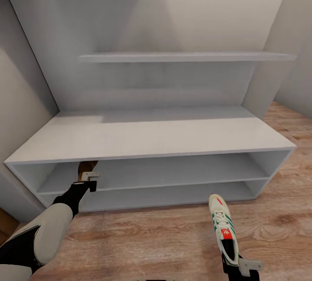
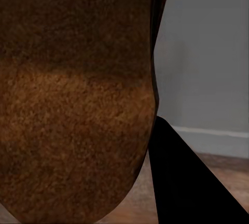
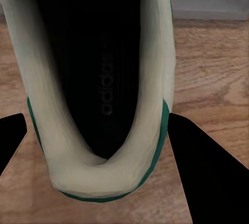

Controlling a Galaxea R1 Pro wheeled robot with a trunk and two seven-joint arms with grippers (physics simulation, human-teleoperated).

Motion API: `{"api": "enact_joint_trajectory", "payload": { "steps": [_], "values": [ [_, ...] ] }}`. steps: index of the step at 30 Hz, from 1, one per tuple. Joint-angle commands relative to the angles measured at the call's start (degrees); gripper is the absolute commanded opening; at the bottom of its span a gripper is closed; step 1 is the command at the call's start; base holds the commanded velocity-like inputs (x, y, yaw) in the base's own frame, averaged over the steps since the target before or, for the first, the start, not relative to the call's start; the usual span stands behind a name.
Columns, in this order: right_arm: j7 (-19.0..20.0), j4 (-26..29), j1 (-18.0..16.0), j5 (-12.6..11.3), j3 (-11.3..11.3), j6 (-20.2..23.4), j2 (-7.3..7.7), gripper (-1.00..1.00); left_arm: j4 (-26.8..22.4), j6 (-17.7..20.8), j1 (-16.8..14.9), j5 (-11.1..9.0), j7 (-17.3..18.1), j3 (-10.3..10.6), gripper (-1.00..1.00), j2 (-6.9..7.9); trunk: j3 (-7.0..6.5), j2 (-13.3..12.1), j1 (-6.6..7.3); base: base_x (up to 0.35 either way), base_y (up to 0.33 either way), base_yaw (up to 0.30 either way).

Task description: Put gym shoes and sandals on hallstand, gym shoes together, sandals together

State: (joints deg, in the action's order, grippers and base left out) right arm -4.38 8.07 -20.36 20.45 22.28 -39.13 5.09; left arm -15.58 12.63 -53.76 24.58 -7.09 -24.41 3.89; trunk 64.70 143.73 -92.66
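Observation:
The pale grey hallstand [image 1: 143, 135] stands straight ahead, with a wide bench top over two low open shelves. My left gripper [image 1: 89, 178] is shut on a brown sandal [image 1: 86, 168], holding it at the left mouth of the upper open shelf. The sandal's brown surface [image 2: 72, 99] looms close in the left wrist view, beside one dark finger [image 2: 181, 187]. My right gripper [image 1: 235, 261] is shut on the heel of a white gym shoe [image 1: 221, 220] with green stripes, held above the corridor floor [image 1: 151, 237]. The shoe's heel opening [image 3: 98, 79] sits between the dark fingers [image 3: 207, 177].
A long floating shelf [image 1: 186, 57] runs across the wall above the bench. Grey walls close in on the left and right. Wood planks stretch in front of the unit and past its right end [image 1: 294, 133].

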Motion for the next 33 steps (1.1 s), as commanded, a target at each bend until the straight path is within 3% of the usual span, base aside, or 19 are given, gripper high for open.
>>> {"api": "enact_joint_trajectory", "payload": {
  "steps": [1,23,33],
  "values": [
    [-0.4,-0.1,0.0,0.6,0.1,-0.2,0.00,-1.00,-0.1,0.3,0.0,0.5,0.1,-0.2,-1.00,-0.03,0.05,0.0,0.01,0.043,0.031,0.000],
    [-0.3,-0.2,0.0,0.6,0.1,-0.1,0.00,-1.00,0.0,0.2,0.0,0.4,0.1,-0.2,-1.00,-0.03,0.05,0.0,0.01,0.134,0.035,0.000],
    [-0.3,-0.2,0.0,0.6,0.1,-0.1,0.00,-1.00,0.0,0.1,0.0,0.4,0.5,-0.2,-1.00,-0.07,0.05,0.0,0.01,0.023,0.000,0.000]
  ]
}}
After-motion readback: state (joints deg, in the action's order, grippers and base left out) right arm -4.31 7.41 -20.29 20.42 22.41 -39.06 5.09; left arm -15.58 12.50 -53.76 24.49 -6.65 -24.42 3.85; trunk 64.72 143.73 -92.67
